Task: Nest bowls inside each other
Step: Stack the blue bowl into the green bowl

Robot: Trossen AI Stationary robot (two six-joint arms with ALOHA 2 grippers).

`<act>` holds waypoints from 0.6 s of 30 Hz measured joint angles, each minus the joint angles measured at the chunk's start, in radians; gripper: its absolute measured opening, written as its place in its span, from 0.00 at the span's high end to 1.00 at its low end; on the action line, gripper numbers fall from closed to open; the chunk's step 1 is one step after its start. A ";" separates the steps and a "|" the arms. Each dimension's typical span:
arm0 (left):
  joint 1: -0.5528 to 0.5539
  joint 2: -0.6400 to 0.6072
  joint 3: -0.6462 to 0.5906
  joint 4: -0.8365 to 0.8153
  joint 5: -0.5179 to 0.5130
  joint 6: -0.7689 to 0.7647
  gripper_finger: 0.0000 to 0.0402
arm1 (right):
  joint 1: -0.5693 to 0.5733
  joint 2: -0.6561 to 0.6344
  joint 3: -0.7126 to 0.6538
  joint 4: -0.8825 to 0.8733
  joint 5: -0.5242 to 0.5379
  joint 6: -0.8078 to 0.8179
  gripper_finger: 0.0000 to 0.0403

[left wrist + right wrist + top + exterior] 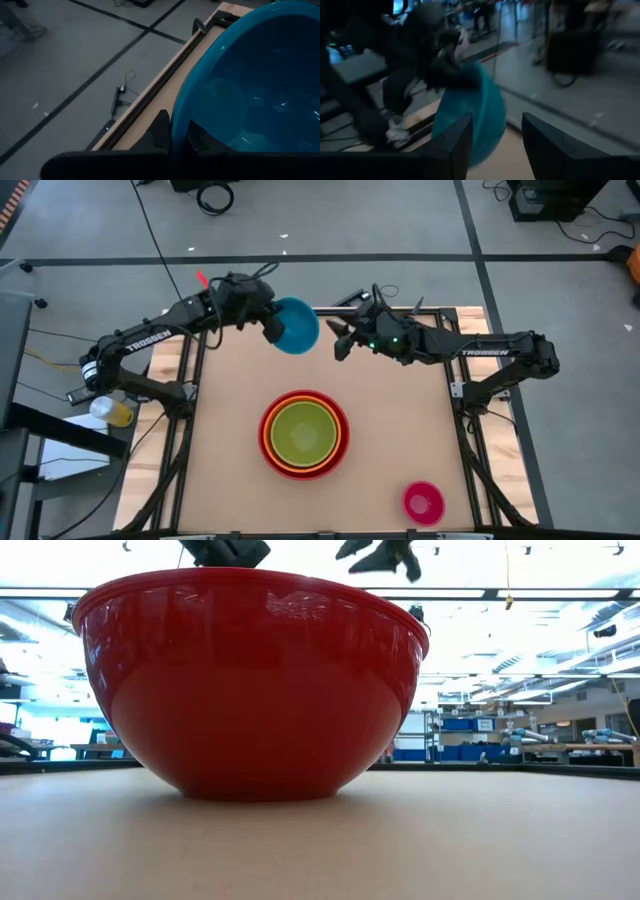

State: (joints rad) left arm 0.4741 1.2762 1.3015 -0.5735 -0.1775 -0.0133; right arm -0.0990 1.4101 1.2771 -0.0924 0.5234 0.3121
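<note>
- Grey floor with dark seam lines is showing all round the tan desk (230,480), and I am working both arms near its far edge.
- I am holding the left pincer (272,326) clamped on the rim of the blue bowl (296,325), one finger inside and one outside the wall, with the bowl tipped on its side and lifted clear of the desk.
- I am keeping the right pincer (338,337) just beside that bowl with its fingers apart and nothing between them, its wrist view looking past them at the bowl's outer wall.
- Nearer the middle of the desk, the lime green bowl (303,432) is sitting inside the orange bowl (270,448), which is sitting inside the red bowl (344,430).
- Well apart, by the near right corner, the magenta pink bowl (423,502) is waiting on its own.
- To do this step well, I judge I should be levelling the blue bowl mouth-up, centring it over the green one, lowering until it seats, and only then letting go; a rim pinch could be letting it swing, so I would be moving slowly.
</note>
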 joint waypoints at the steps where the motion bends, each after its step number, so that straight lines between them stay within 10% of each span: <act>1: -0.011 0.000 0.000 0.006 -0.022 -0.008 0.98 | 0.009 0.003 0.023 -0.012 0.029 -0.027 0.57; 18: -0.031 0.007 0.001 0.061 -0.066 -0.072 0.98 | -0.009 0.159 0.094 -0.004 0.066 -0.234 0.56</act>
State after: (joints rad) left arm 0.4431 1.2836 1.3025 -0.5122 -0.2440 -0.0851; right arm -0.1081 1.5691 1.3716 -0.0964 0.5890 0.0780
